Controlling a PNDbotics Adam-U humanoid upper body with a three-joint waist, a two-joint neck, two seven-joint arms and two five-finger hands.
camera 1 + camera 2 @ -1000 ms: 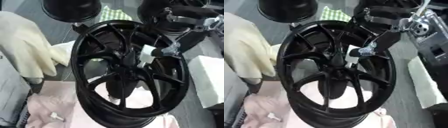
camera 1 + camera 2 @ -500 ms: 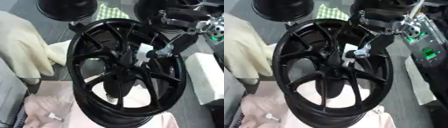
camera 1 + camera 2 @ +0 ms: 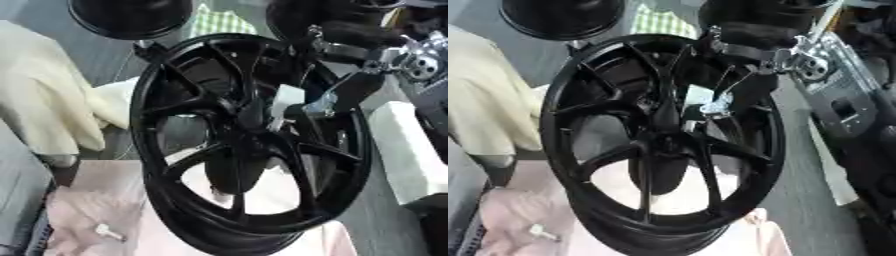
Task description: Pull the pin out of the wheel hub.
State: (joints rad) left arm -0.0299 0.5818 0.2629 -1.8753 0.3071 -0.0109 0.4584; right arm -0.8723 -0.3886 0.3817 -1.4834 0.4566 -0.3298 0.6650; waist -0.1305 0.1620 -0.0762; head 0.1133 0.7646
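Your right hand reaches from the upper right to the centre of the black wheel hub. Its fingers blur into the spokes, so its grip cannot be judged. A pale pin shows there.

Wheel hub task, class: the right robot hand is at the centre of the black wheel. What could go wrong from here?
1. The right robot hand reaches through the spokes of the wheel; pulling back askew could snag a spoke.
2. The wheel stands tilted on the pink cloth; a tug might shift or tip it.
3. The pale piece at the hub could slip free.
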